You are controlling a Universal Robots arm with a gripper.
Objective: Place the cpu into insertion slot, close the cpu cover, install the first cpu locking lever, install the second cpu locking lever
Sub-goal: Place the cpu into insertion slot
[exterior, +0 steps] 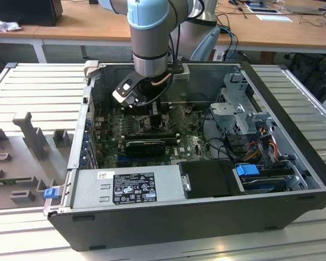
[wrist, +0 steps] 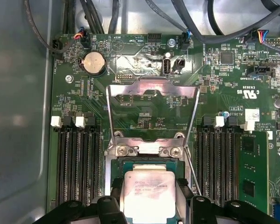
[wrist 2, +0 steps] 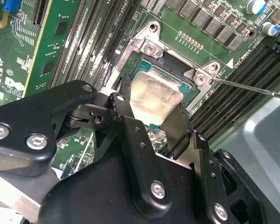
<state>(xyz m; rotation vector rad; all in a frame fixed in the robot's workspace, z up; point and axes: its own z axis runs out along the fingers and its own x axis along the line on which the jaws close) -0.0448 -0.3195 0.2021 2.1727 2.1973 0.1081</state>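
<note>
Cpu [wrist 2: 153, 97] sat directly between the gripper's fingers, over the insertion slot [wrist 2: 170, 59], silver face up. Couldn't tell from either wrist view whether it was fully seated or just above the contacts.

Gripper [wrist: 149, 189] was narrowed to chip width, pinching the cpu by two opposite edges. One dark finger [wrist 2: 123, 89] was against one side, the other against the opposite side. Nothing else was in its grip.

Cpu cover [wrist: 151, 88] was flipped open, standing up off the far end of the socket from the fingers. Green board showed through its square window.

One locking lever [wrist 2: 252, 87], a thin metal rod, was unlatched and angled out beside the socket, apart from the fingers.

Black memory slots [wrist: 77, 163] ran along both sides of the socket.

In the exterior view the arm [exterior: 149, 38] reached straight down into the open computer case [exterior: 179, 223], wrist low over the motherboard [exterior: 190, 144].
</note>
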